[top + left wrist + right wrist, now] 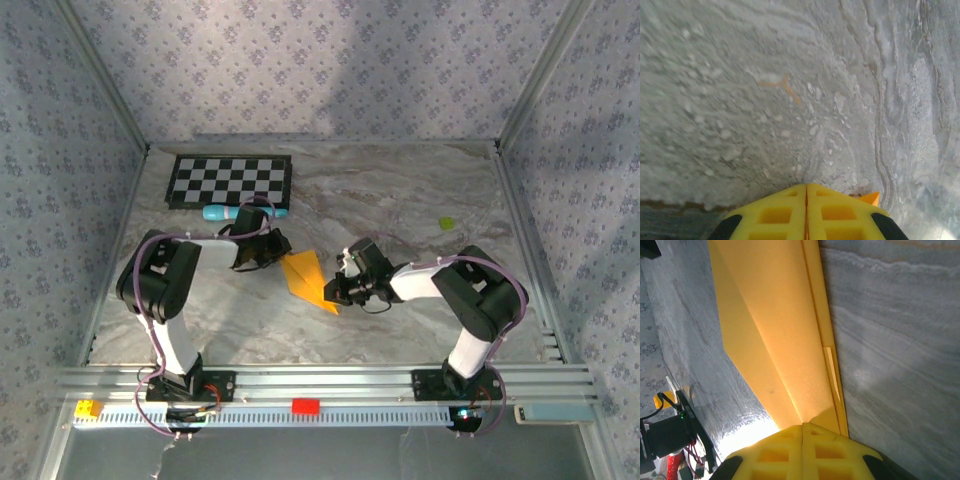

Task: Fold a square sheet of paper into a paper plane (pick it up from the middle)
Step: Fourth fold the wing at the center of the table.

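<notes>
Our left pincer [806, 187] is pinching one end of the folded orange paper [305, 278], closed right down on it, and our right pincer [803, 427] is clamping the other end just as tightly. We are seeing the paper stretching between them over the grey marbled surface [420, 190], on the near side of the checkerboard [230, 180], off its right corner. Flower-patterned walls [320, 70] are enclosing the surface.

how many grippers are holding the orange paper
2. The left gripper pinches the orange paper at its far end, the right gripper at its near tip.
</notes>
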